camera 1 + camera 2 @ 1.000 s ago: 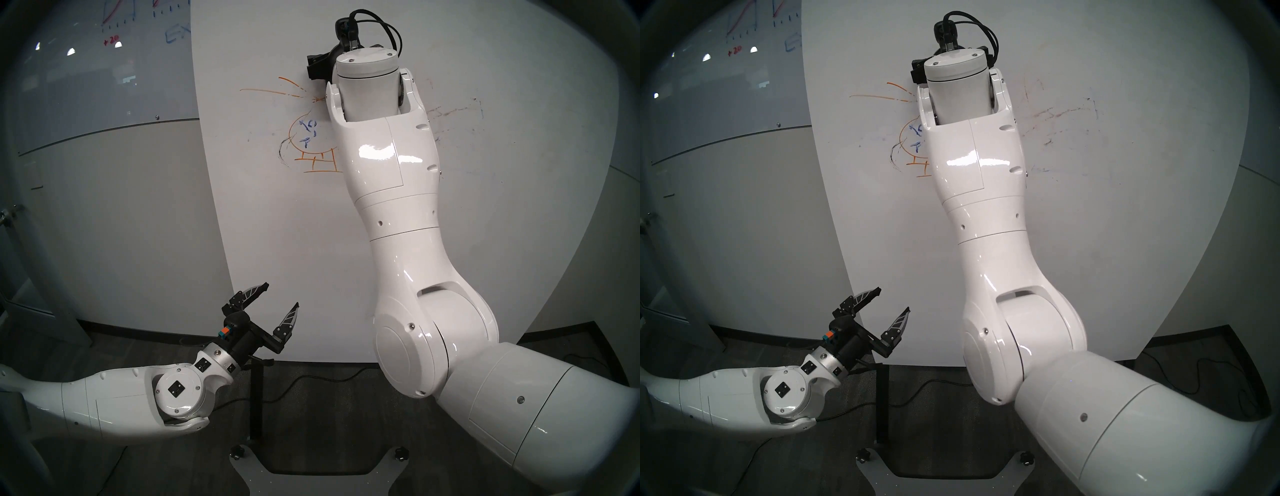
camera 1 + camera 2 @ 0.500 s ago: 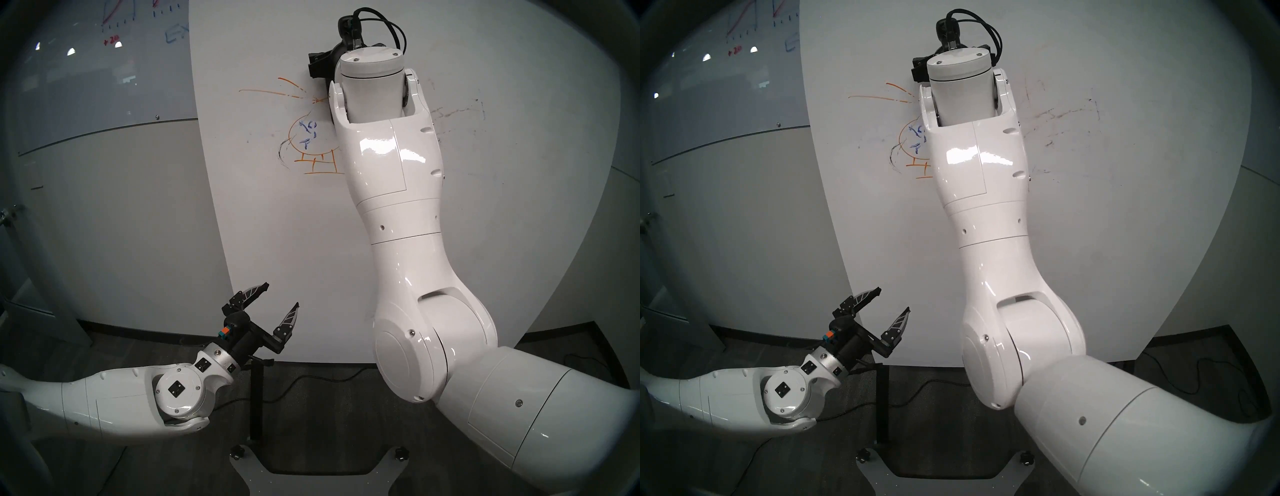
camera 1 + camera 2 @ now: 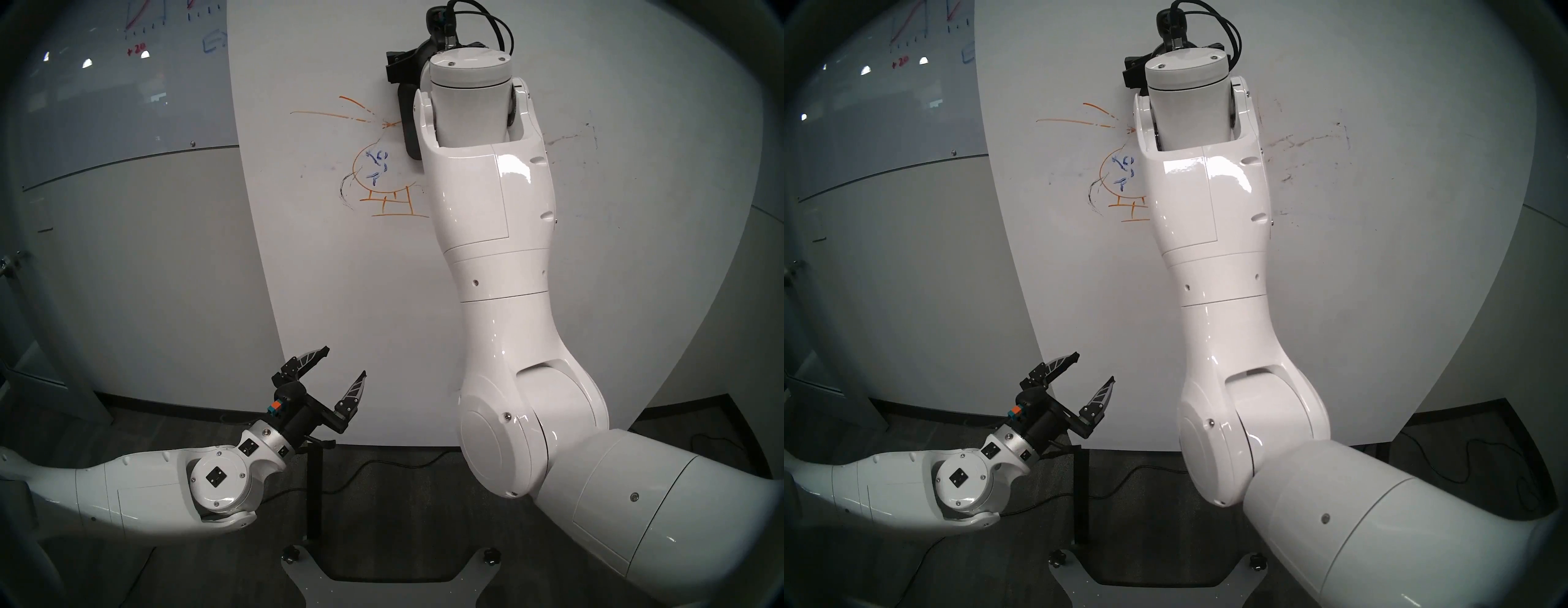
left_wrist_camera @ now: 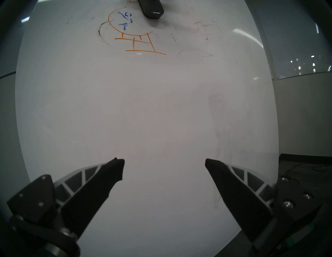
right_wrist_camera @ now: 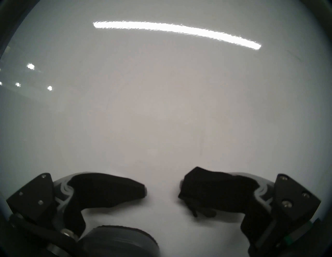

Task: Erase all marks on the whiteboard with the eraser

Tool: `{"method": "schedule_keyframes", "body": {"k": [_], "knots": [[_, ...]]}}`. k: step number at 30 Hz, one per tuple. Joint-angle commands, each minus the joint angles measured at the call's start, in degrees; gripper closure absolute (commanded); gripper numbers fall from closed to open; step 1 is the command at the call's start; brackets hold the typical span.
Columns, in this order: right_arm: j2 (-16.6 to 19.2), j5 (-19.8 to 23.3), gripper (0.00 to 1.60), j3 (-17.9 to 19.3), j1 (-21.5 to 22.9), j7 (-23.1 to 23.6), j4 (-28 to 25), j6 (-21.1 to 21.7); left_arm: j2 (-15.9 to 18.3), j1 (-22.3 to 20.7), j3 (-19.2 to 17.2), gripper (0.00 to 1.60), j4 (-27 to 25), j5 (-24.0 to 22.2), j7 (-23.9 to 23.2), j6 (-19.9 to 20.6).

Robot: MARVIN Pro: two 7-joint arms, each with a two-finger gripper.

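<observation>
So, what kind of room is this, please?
Probably an office meeting room or a lab. A large glossy white whiteboard on a stand carries marker drawings, a grey glass board with graph lines hangs on the wall, and dark carpet with cables covers the floor.

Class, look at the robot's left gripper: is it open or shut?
Open. The left gripper shows its two fingers spread wide apart, with only bare whiteboard between them.
</observation>
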Motion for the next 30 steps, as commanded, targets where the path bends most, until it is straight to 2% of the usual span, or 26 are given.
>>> {"method": "schedule_keyframes", "body": {"k": [1, 2, 3, 4, 5, 6, 7, 15, 16, 18, 19, 21, 25, 30], "knots": [[4.13, -2.84, 0.0, 4.06, 0.74, -3.71, -6.49, 0.75, 0.02, -0.45, -0.49, 0.0, -0.48, -0.05, 0.1, -0.35], [4.38, -3.09, 0.0, 3.75, -0.94, -3.15, -9.59, 1.62, 0.02, -0.45, -0.49, 0.0, -0.49, -0.05, 0.1, -0.35], [4.27, -3.53, 0.0, 4.13, 0.12, -4.03, -7.31, 1.4, 0.02, -0.45, -0.49, 0.0, -0.48, -0.05, 0.1, -0.35], [4.42, -4.0, 0.0, 3.82, -0.98, -3.86, -9.06, 2.0, 0.03, -0.45, -0.49, 0.0, -0.49, -0.05, 0.1, -0.36], [4.16, -4.12, 0.0, 3.6, -3.25, -3.39, -13.1, 3.52, 0.03, -0.45, -0.49, 0.0, -0.49, -0.05, 0.1, -0.36], [3.99, -4.62, 0.0, 3.86, -2.32, -4.24, -11.16, 3.36, 0.03, -0.45, -0.49, 0.0, -0.5, -0.05, 0.1, -0.36], [3.89, -4.77, 0.0, 3.65, -2.74, -4.01, -11.35, 4.07, 0.03, -0.45, -0.49, 0.0, -0.49, -0.05, 0.1, -0.36], [0.62, -5.91, 0.0, -0.62, -11.71, -2.82, -20.6, 11.79, 0.02, -0.45, -0.48, 0.0, -0.48, -0.05, 0.1, -0.35], [0.62, -5.91, 0.0, -0.62, -11.71, -2.82, -20.6, 11.79, 0.02, -0.45, -0.48, 0.0, -0.48, -0.05, 0.1, -0.35], [-0.28, -6.03, 0.0, -2.22, -14.27, -2.55, -23.3, 14.1, 0.02, -0.45, -0.48, 0.0, -0.48, -0.05, 0.1, -0.35], [-0.36, -6.16, 0.0, -2.86, -13.63, -2.64, -22.44, 14.98, 0.02, -0.45, -0.48, 0.0, -0.48, -0.05, 0.1, -0.35], [-0.82, -6.45, 0.0, -4.81, -15.57, -2.6, -24.64, 16.78, 0.02, -0.45, -0.48, 0.0, -0.48, -0.05, 0.1, -0.35], [-1.06, -7.66, 0.0, -8.56, -18.95, -2.77, -28.52, 18.94, 0.03, -0.45, -0.49, 0.0, -0.49, -0.05, 0.1, -0.36], [-0.97, -9.37, 0.0, -12.02, -20.99, -3.56, -31.77, 19.23, 0.05, -0.45, -0.5, 0.0, -0.53, -0.07, 0.11, -0.4]]}}
